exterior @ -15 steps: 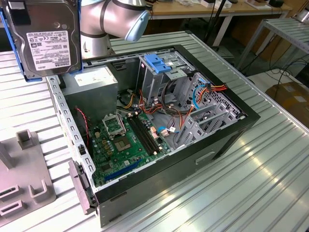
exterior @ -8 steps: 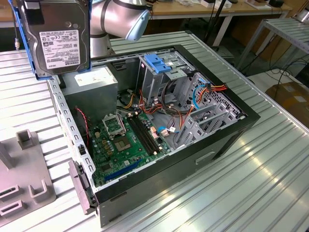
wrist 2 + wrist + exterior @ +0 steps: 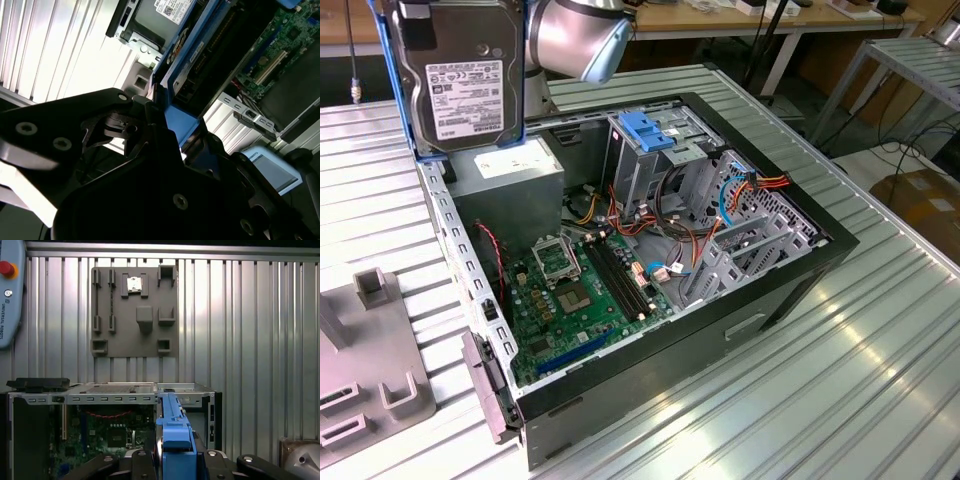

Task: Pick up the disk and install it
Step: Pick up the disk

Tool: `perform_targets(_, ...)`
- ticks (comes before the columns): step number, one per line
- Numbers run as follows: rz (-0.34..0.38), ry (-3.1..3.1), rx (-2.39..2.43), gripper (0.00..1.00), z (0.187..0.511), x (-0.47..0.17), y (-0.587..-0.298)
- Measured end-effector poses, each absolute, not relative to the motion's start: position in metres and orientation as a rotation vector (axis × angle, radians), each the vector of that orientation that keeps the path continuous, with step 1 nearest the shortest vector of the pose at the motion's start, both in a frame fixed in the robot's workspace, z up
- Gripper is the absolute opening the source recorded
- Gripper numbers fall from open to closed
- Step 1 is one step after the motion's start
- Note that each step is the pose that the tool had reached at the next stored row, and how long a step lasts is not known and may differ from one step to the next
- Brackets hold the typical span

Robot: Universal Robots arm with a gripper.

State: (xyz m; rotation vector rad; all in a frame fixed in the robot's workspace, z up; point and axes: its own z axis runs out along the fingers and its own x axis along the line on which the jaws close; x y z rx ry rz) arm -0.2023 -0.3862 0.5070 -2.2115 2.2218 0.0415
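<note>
**A:** Ribbed silver metal tabletop [image 3: 880,350] lay under the whole job, yes? And what was the black robot gripper [image 3: 175,460] doing over it?

**B:** Its jaws were drawn in narrow and clamped on the flat rectangular grey metal disk with the white printed label and bright blue plastic frame [image 3: 465,85]. They pinched one end of that frame from both sides. So the disk hung straight out from the gripper, on edge, with its label showing in the exterior view.

**A:** Why by the end?

**B:** My guess is that it left the long body free to slide into a bay. Nothing but the jaws seemed to touch it, and it was not yet installed.

**A:** What sat nearest beneath the gripper?

**B:** Under the hanging disk was the bigger grey metal box with a white label [image 3: 510,172], in a corner of the open black computer case [image 3: 770,300]. I could not tell how much gap separated disk and box.

**A:** And farther out?

**B:** Farther from the gripper, inside the case, stood the tall metal cage with the blue plastic latch [image 3: 642,135]. It was beside the green circuit board [image 3: 580,290] on the case floor. Well beyond the case, on the tabletop, lay a flat grey fixture plate with moulded holders [image 3: 132,310], probably parked there out of the arm's way.
</note>
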Motion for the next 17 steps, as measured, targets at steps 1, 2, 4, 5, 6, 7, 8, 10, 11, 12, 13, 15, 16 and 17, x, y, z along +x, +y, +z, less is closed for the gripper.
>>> perform_targets(1,0.041,2.222,-2.212,0.37,0.507,-0.200,-0.386)
perform_targets(2,0.041,2.222,-2.212,0.37,0.507,-0.198,-0.386)
perform_targets(4,0.041,2.222,-2.212,0.37,0.507,-0.192,-0.386)
perform_targets(5,0.041,2.222,-2.212,0.37,0.507,-0.189,-0.386)
perform_targets(6,0.041,2.222,-2.212,0.37,0.507,-0.186,-0.386)
perform_targets(7,0.041,2.222,-2.212,0.37,0.507,-0.184,-0.386)
perform_targets(8,0.041,2.222,-2.212,0.37,0.507,-0.182,-0.386)
perform_targets(10,0.041,2.222,-2.212,0.37,0.507,-0.178,-0.386)
perform_targets(11,0.041,2.222,-2.212,0.37,0.507,-0.176,-0.386)
perform_targets(12,0.041,2.222,-2.212,0.37,0.507,-0.174,-0.386)
perform_targets(13,0.041,2.222,-2.212,0.37,0.507,-0.172,-0.386)
perform_targets(15,0.041,2.222,-2.212,0.37,0.507,-0.168,-0.386)
perform_targets(16,0.041,2.222,-2.212,0.37,0.507,-0.166,-0.386)
perform_targets(17,0.041,2.222,-2.212,0.37,0.507,-0.164,-0.386)
